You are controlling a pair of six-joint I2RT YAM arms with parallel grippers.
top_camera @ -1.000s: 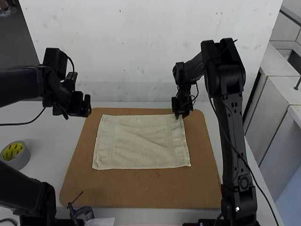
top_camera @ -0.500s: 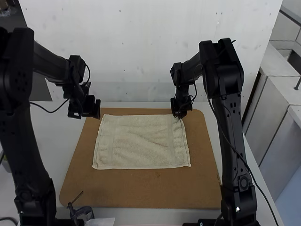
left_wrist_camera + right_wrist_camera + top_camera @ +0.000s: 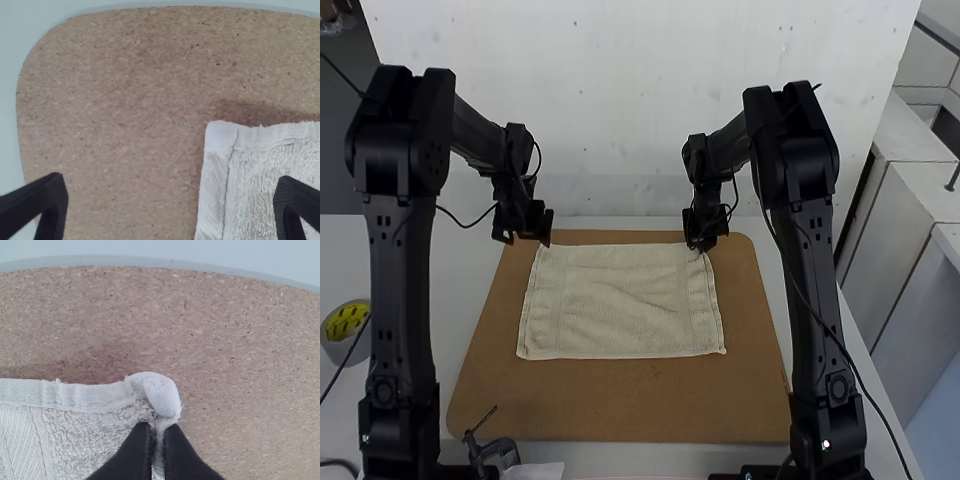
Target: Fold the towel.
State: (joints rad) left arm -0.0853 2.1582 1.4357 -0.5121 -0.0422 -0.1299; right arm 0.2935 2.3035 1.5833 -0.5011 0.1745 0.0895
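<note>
Clamped the towel (image 3: 620, 305) at its far right corner in the right gripper (image 3: 159, 427), probably for anchoring; poised the left gripper (image 3: 171, 194), spread apart, near the towel's far left corner, likely for pairing.

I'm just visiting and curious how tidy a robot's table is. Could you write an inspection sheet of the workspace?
Surface: brown board on a white table.
Job's things: towel lying flat on the board, lightly wrinkled.
Clutter: roll of tape on the table, at the left; clamp-like item and white sheet at the board's near edge.
Tools: left tool open near the towel's far left corner; right tool closed on its far right corner.
Cables: black cable looping by the left arm; another running down beside the right arm.
Surroundings: pale panel behind the table.
</note>
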